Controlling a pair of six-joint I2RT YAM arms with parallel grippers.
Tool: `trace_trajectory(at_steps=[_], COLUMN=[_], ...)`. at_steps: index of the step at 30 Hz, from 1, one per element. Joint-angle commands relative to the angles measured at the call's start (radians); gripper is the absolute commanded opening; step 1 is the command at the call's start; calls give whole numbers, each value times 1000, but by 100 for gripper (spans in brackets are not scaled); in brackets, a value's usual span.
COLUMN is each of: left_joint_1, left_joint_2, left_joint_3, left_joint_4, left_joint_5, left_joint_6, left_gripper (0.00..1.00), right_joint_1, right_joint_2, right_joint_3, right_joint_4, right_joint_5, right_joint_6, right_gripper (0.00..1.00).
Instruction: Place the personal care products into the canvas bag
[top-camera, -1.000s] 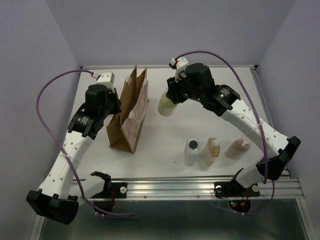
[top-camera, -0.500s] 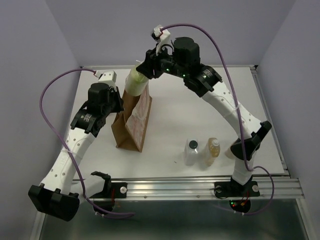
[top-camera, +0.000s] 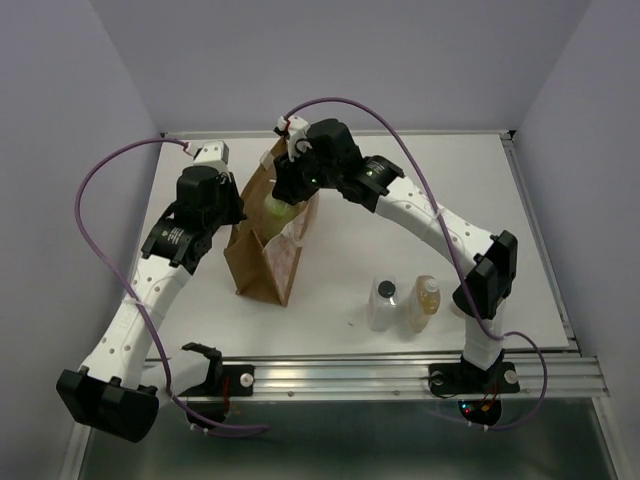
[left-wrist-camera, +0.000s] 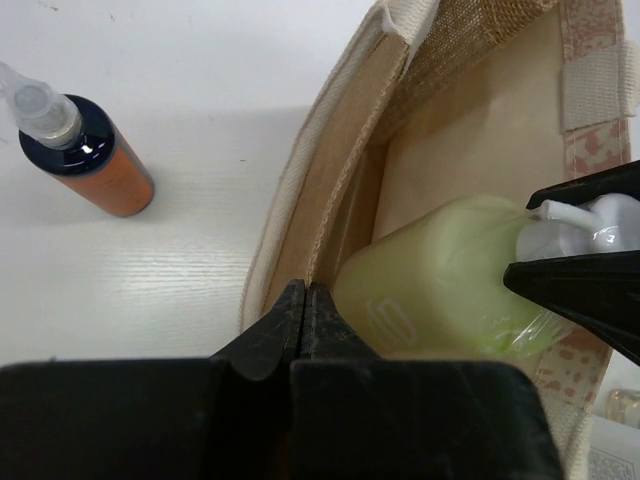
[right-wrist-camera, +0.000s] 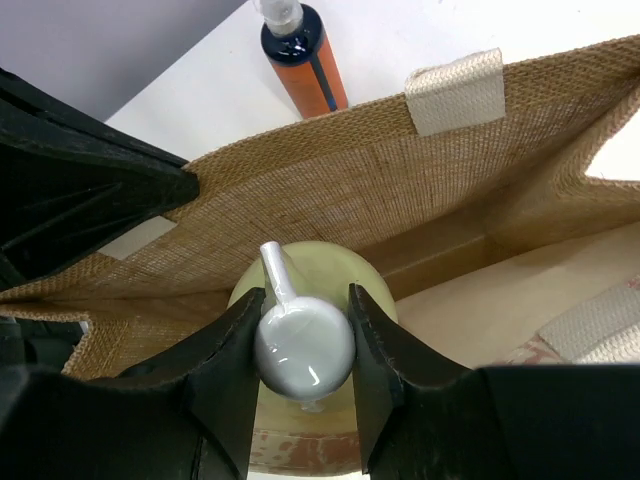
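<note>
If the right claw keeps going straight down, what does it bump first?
The right gripper is shut on the yellow-green bottle by its white pump. Going on, the bottle would probably meet the floor of the canvas bag first, but the depth is unclear.

a white table (top-camera: 340, 270) sits between pale lilac walls (top-camera: 350, 50), an aluminium rail (top-camera: 340, 372) along its near edge.

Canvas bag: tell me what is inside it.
The pale yellow-green bottle hangs partly inside the canvas bag, held by the right gripper. It hides the bag's floor below it, so anything beneath cannot be seen.
</note>
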Motion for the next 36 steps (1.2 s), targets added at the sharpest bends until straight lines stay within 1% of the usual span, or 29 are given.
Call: trace_trajectory(at_steps=[1, 7, 10, 12, 17, 21, 24, 28, 31, 32, 33, 35, 36], left_joint_1=[-5, -5, -3, -3, -3, 1, 7, 15, 24, 30, 33, 40, 43], left_joint_2=[3, 4, 6, 6, 10, 0, 1, -3, -19, -28, -31, -39, -39], left_joint_3=[2, -7, -13, -18, -19, -24, -24, -24, -28, -31, -34, -36, -38], left_joint_4=[31, 55, 65, 68, 69, 75, 77, 71, 69, 71, 72, 77, 81], left_joint_5=[-16, 32, 49, 50, 41, 21, 21, -12, -45, -48, -46, -40, -31], left_joint_6=[-7, -12, -15, -21, -33, -50, -64, -82, -93, -98, -99, -102, -102], left_gripper=[0, 0, 0, 0, 0, 0, 0, 0, 0, 0, 0, 0, 0], right_joint_1=[18, 58, 78, 78, 123, 132, 141, 153, 153, 153, 153, 153, 153], right_joint_2=[-91, 16, 59, 73, 104, 96, 121, 142, 121, 96, 86, 73, 70], right_joint_3=[54, 129, 128, 103, 68, -19, -41, -93, -118, -130, -135, -124, -121], right_joint_4=[100, 74, 63, 63, 25, 17, 15, -7, -40, -43, -47, -64, -69], right_joint_5=[-5, -74, -82, -94, -114, -138, -157, -91, -4, 59, 82, 98, 77], right_joint_6=[-18, -38, -37, -40, -54, -37, -26, -48, -78, -83, -87, -89, -86], right_gripper=[1, 1, 1, 1, 1, 1, 1, 1, 1, 1, 1, 1, 1])
